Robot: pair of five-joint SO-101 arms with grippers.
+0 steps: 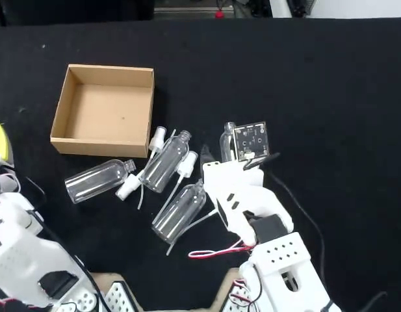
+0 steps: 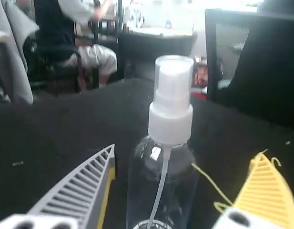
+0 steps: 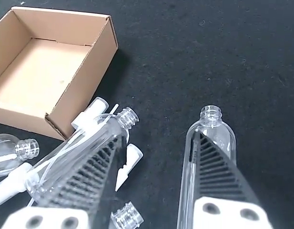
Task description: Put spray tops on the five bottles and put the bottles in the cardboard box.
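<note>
Left tool [image 2: 185,151]: open around the capped bottle [image 2: 162,183] — to be held steady.
Right tool [image 3: 154,140]: spread; to be centred on the open bottle [image 3: 211,128] before closing — neck left free.

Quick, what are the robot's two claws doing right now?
Left gripper: open around the capped bottle.
Right gripper: open, holding nothing.

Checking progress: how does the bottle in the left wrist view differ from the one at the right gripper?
The left bottle wears a white spray top; the right bottle has a bare threaded neck. A tube runs down inside the left bottle; the right bottle shows none. Both are clear plastic.
</note>
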